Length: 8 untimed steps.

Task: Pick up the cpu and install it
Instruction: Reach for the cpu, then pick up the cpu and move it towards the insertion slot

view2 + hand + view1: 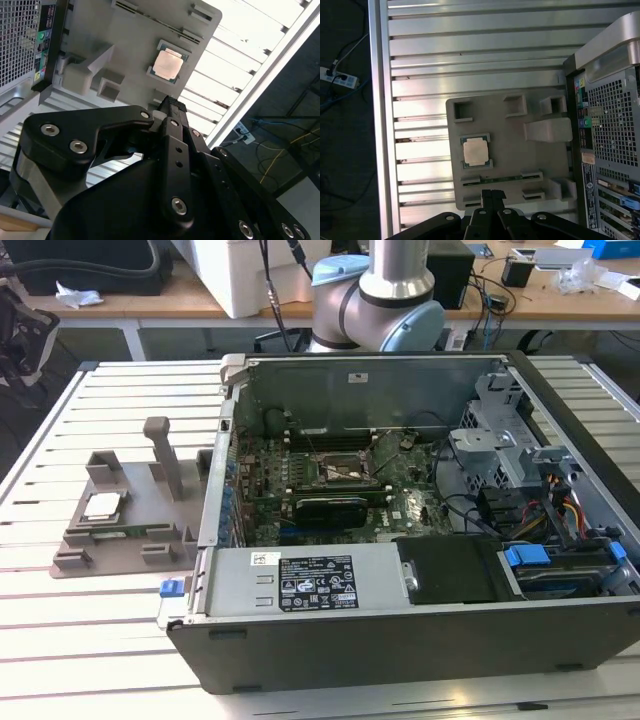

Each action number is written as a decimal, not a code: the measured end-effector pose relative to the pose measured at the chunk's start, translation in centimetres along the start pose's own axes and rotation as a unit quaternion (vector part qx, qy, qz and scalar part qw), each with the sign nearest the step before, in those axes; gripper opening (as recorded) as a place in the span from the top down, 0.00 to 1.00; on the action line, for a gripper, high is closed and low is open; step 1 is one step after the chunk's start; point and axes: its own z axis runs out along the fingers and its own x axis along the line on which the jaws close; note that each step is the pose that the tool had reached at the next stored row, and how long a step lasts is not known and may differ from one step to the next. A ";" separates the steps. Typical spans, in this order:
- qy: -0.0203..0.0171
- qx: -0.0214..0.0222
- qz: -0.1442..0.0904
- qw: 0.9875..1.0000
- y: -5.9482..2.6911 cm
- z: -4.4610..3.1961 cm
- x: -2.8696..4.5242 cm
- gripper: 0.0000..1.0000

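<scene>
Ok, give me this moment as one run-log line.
cpu: seated in grey tray | gripper: shut, empty, apart from cpu | computer case: open, beside tray

The small square silver-topped cpu (475, 151) lies flat in a recess of the grey tray (520, 160).

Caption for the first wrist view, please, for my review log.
Shut pincer poised above the grey tray, the silver chip lying in its recess, computer case alongside.
</scene>
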 end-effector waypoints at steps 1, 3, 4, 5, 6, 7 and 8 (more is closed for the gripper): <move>0.000 0.000 0.000 1.000 0.00 0.00 0.01 0.89; 0.000 0.000 0.000 1.000 0.00 -0.01 0.02 0.89; 0.000 0.000 0.000 1.000 0.00 -0.01 0.03 0.89; 0.000 0.000 0.000 1.000 0.00 0.00 0.04 0.89; 0.000 0.000 0.000 1.000 0.00 0.00 0.04 0.89; 0.000 0.000 0.000 1.000 0.00 0.00 0.05 0.89; 0.000 0.000 0.000 1.000 -0.01 0.00 0.06 0.89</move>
